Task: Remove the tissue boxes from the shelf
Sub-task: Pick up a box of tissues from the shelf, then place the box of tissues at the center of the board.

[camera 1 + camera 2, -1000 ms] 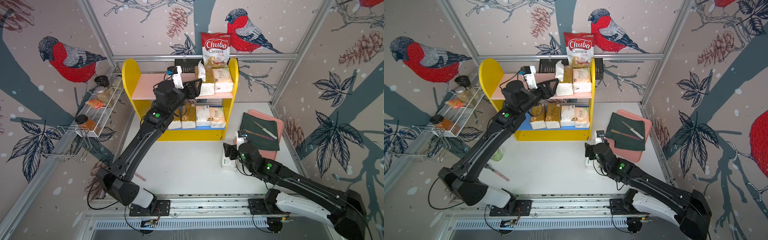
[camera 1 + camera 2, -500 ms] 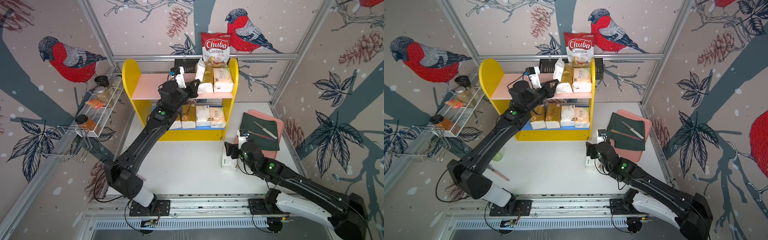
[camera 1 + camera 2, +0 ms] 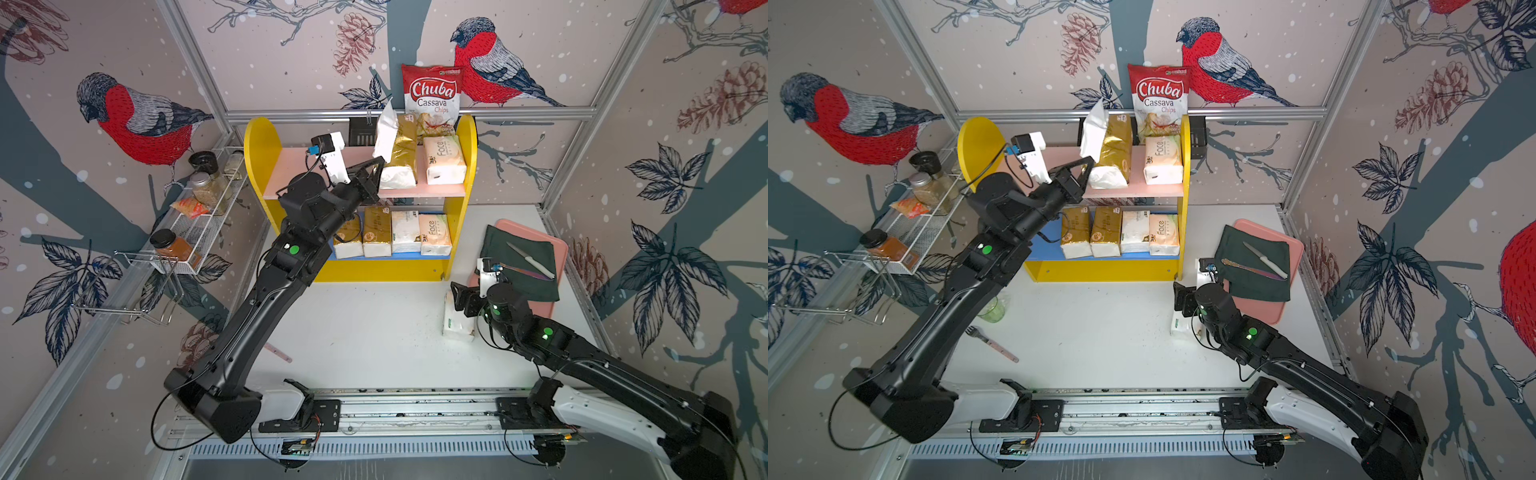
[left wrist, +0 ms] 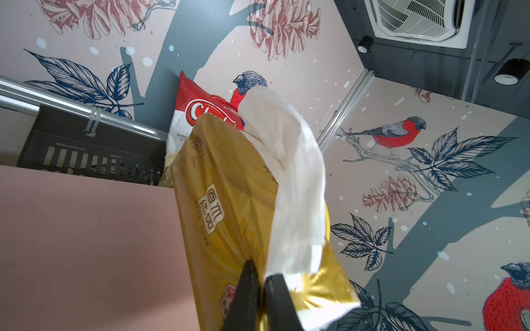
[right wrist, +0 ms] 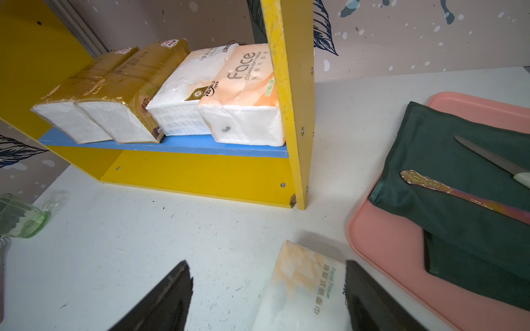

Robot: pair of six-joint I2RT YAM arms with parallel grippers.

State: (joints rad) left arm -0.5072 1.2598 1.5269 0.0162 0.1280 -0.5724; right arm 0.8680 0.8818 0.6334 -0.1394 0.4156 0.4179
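Tissue pack (image 3: 405, 143), gold, front-to-back on shelf (image 3: 259, 166), left jaws pinching; right jaws open.

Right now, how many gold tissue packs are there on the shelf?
3. The top pack is on the pink board, pinched by the left gripper. The end pack and its neighbour lie on the blue board. None seems hidden.

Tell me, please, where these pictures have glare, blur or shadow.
In both top views the light is even and all is sharp; in the left wrist view the gold tissue pack glares near the left gripper; in the right wrist view the right gripper's fingers and the green glass are blurred.
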